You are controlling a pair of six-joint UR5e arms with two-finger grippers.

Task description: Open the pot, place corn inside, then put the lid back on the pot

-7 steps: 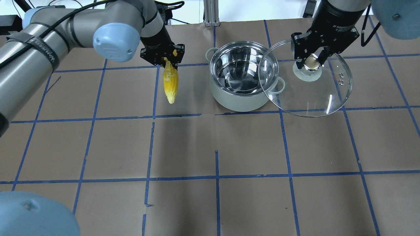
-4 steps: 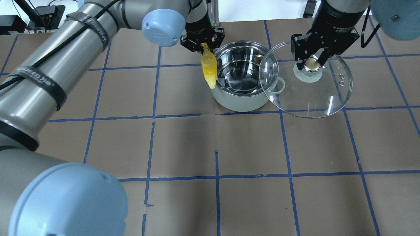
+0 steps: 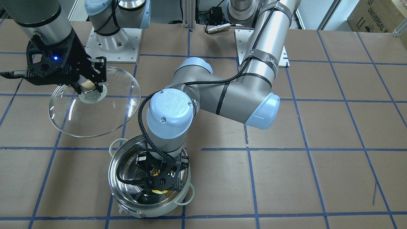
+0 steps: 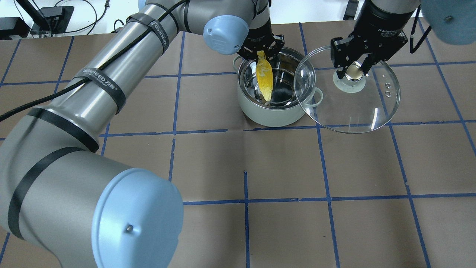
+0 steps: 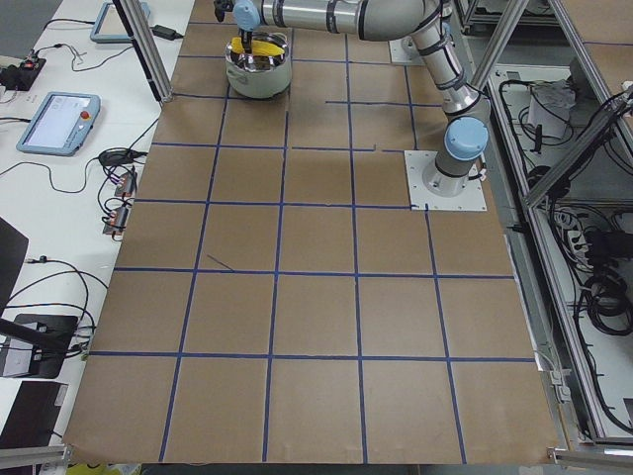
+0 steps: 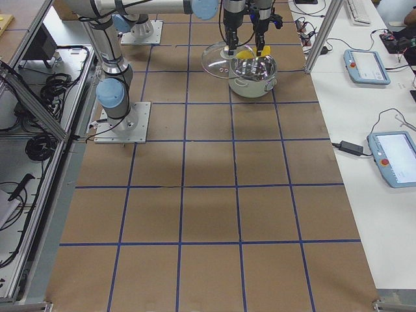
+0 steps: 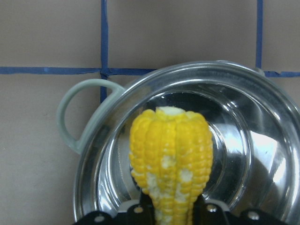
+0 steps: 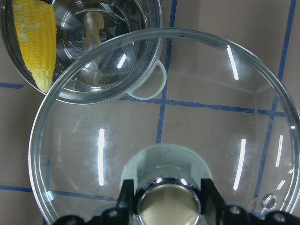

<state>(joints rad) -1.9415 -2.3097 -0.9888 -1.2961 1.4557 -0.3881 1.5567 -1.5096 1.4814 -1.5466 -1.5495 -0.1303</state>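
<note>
The steel pot (image 4: pixel 275 111) stands open at the table's far middle; it also shows in the front view (image 3: pixel 127 171) and the left wrist view (image 7: pixel 262 108). My left gripper (image 4: pixel 261 55) is shut on the thick end of the yellow corn (image 4: pixel 264 79), which hangs tip down over the pot's mouth (image 7: pixel 169 164). My right gripper (image 4: pixel 353 70) is shut on the knob of the glass lid (image 4: pixel 368 108) and holds it raised to the right of the pot, its edge overlapping the pot's rim (image 8: pixel 187 103).
Brown paper with blue tape grid lines covers the table (image 4: pixel 245 167). The left arm's long links (image 4: pixel 104 93) stretch across the table's left half. The arm bases (image 3: pixel 111 38) stand at the back.
My left gripper has carried the corn to the right, from beside the pot's left rim to over the pot's opening. The right gripper and lid have stayed put.
</note>
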